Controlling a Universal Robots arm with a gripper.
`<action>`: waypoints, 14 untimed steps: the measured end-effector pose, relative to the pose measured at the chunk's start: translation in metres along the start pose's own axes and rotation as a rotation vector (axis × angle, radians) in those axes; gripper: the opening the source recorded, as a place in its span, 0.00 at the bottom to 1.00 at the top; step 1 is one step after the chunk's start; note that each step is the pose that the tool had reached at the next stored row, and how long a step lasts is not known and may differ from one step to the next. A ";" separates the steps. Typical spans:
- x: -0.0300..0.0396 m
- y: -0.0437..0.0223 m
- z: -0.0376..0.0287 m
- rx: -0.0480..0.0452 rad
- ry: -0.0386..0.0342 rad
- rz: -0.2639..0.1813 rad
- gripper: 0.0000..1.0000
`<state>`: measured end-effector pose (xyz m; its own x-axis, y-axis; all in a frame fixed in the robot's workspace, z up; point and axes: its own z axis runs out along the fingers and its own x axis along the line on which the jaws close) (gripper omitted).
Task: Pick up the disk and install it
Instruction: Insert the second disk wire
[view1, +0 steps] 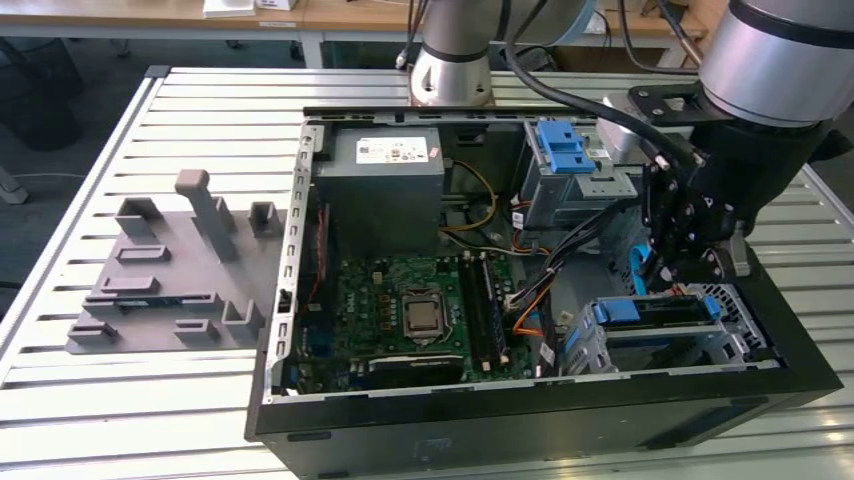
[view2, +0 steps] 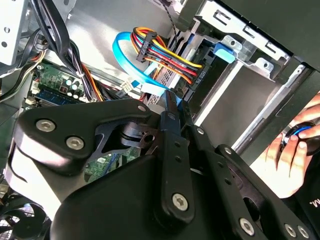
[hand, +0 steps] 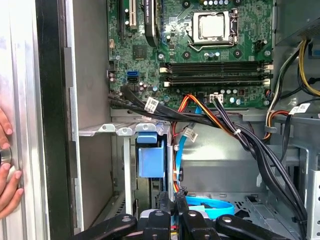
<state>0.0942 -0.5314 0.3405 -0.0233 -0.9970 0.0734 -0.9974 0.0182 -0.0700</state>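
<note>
- The gripper (view1: 677, 288) hangs inside the open computer case (view1: 287, 300), in the lower right of the exterior view, just above the drive cage (view1: 727, 345).
- The fingers (hand: 165, 202) are drawn close together in both wrist views; the blue flat cable is most likely pinched between them.
- The disk (view1: 649, 312) is judged to lie in that cage. Its blue rail end is seen just beside the fingertips, while the metal body is mostly hidden by the cage. In the first wrist view the same blue end (hand: 150, 161) is seen in the slot under the cage rail.
- Plugging the blue flat cable into the disk is judged to be the step in hand. Pressure is best applied squarely on the cable's plug and straight into the disk's socket, so that the plug is not jammed.
- The cable bundle (hand: 235, 132) runs close to the fingers. Contact with it is to be avoided, since a snagged connector could be pulled off the motherboard (view1: 400, 300).
- Force is to be kept low; whether the disk is fully home cannot be told.
- A person's hand (hand: 6, 172) rests on the table outside the case wall, and is to be kept clear of the arm.
</note>
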 end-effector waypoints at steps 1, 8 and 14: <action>0.0000 0.0000 0.0000 0.0001 0.0000 0.000 0.16; 0.0009 0.0012 0.0001 0.0081 -0.0028 0.001 0.16; 0.0051 0.0021 0.0023 0.0162 -0.0065 0.001 0.16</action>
<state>0.0921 -0.5367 0.3384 -0.0242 -0.9975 0.0667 -0.9961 0.0184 -0.0862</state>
